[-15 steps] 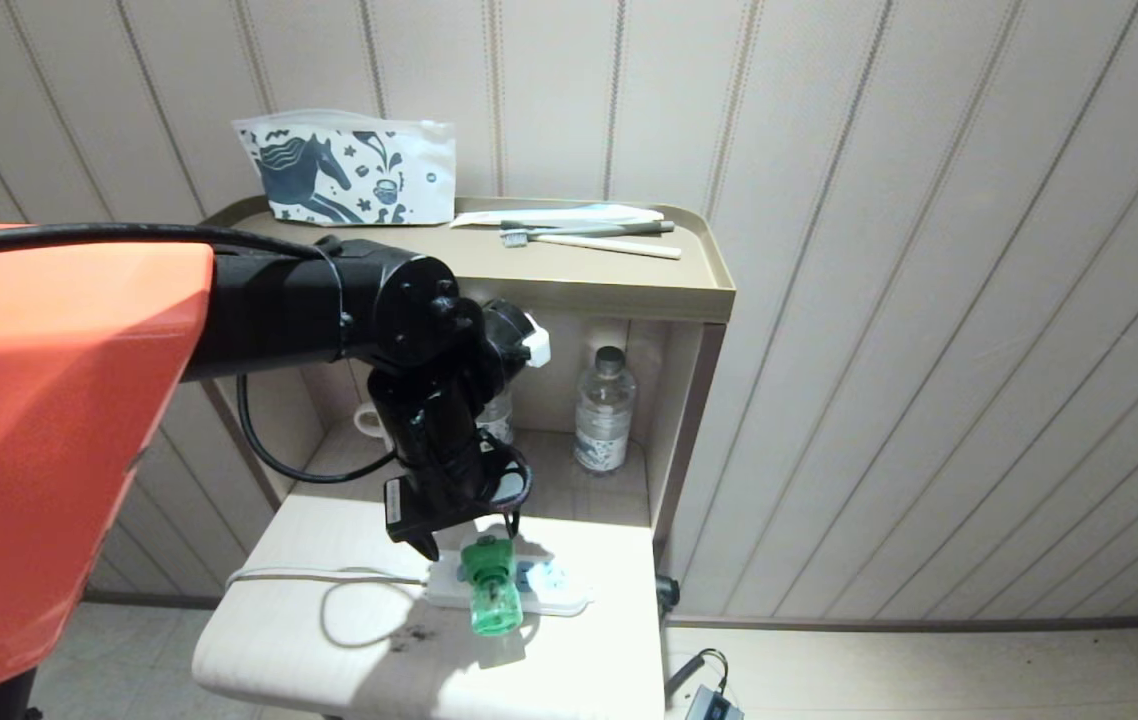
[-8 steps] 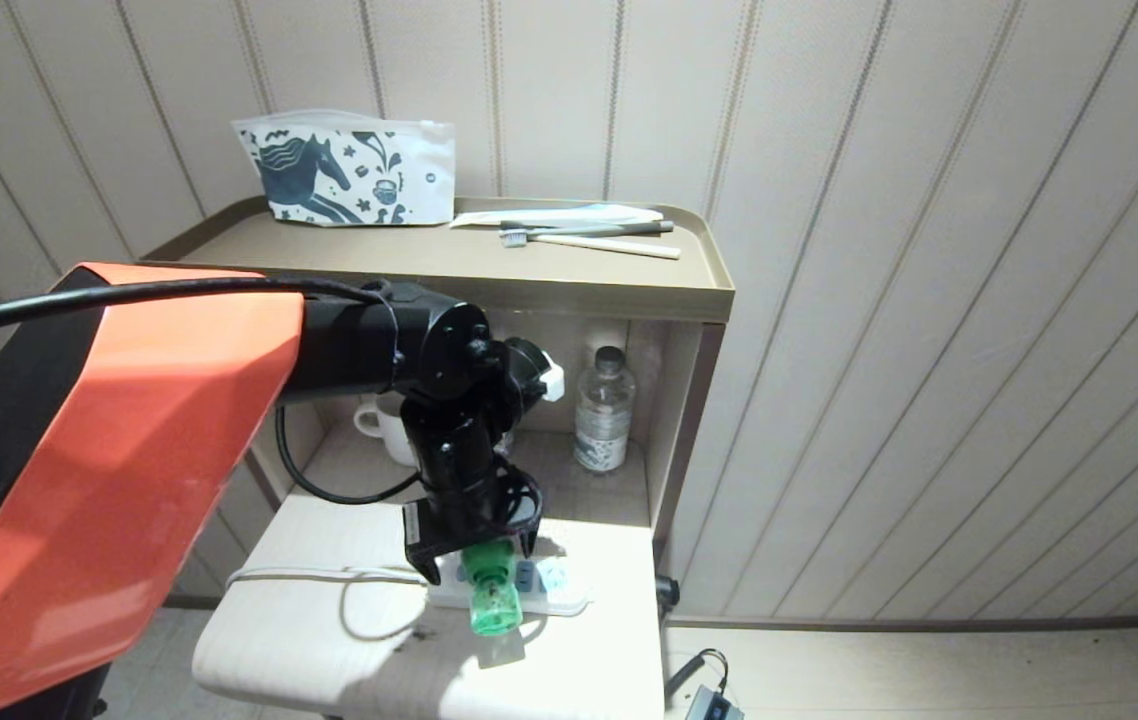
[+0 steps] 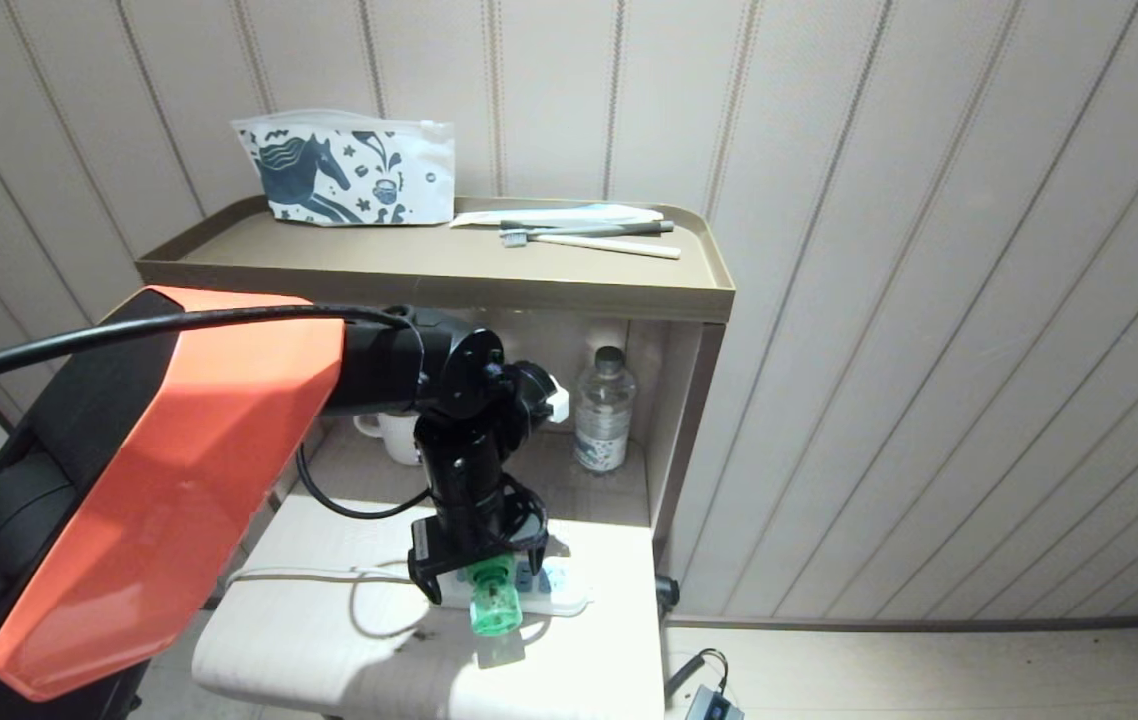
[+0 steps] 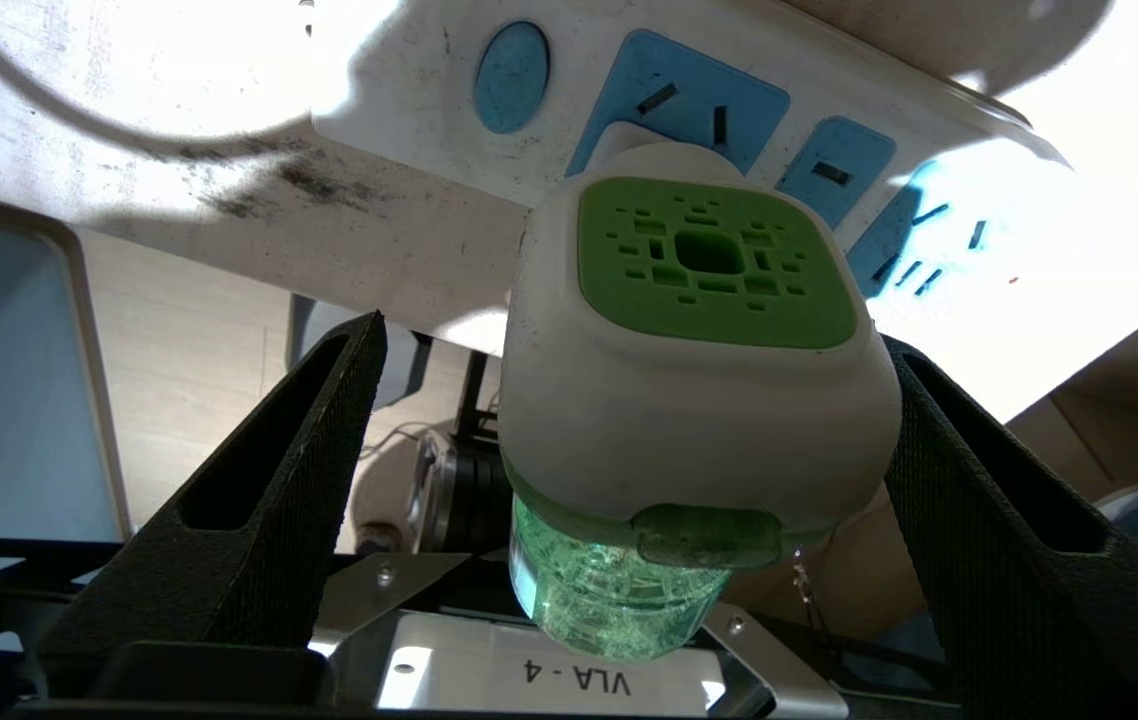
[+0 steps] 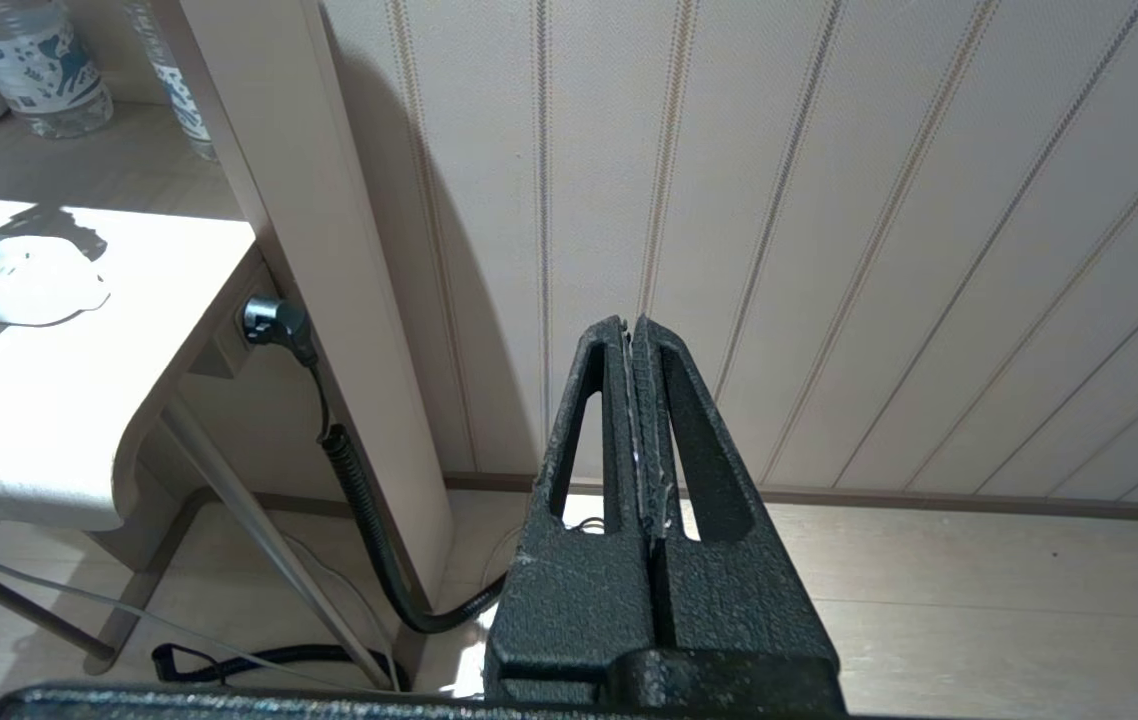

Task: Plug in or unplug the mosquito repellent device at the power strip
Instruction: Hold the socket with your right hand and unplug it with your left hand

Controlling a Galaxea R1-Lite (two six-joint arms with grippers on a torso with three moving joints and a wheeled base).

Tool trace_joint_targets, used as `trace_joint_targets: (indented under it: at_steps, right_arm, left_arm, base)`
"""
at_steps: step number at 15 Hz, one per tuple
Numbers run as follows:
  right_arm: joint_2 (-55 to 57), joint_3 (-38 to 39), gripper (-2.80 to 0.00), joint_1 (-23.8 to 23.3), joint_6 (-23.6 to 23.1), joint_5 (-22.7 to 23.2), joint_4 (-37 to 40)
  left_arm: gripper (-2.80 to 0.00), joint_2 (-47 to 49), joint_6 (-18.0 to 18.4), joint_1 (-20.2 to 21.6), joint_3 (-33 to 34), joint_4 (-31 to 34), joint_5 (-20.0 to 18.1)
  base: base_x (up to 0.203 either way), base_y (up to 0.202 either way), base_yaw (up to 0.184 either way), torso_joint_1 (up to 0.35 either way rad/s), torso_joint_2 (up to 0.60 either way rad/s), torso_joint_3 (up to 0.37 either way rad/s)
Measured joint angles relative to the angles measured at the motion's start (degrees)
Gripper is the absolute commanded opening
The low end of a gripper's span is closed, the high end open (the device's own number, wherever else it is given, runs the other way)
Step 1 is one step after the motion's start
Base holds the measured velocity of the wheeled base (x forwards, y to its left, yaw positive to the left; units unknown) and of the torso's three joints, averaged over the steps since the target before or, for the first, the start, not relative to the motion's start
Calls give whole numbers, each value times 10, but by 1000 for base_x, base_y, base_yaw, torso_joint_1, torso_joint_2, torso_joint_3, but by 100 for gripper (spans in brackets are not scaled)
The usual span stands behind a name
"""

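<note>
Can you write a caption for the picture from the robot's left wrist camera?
Open left gripper straddling the mosquito repellent device plugged into the power strip.

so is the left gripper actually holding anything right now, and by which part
Nothing is held. The left gripper is open, its fingers straddling the mosquito repellent device with gaps either side.

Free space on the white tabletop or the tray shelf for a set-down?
Tabletop: bare front-left, below the cord. Shelf: bare in front of pouch and toothbrushes. Crowded: power strip, where the open left gripper straddles the repellent device.
</note>
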Motion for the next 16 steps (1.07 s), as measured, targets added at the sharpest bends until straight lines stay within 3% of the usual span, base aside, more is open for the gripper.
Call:
trace_joint_targets:
  at_steps: [1, 16]
  right_arm:
    - [0, 0, -280, 0, 0, 0, 0]
    - [0, 0, -280, 0, -1, 0, 0]
  left_arm:
    - [-280, 2, 0, 0, 0, 0, 0]
    - [-280, 11, 2, -12, 0, -9, 0]
  base:
    - [0, 0, 0, 0, 0, 0]
    - [0, 0, 0, 0, 0, 0]
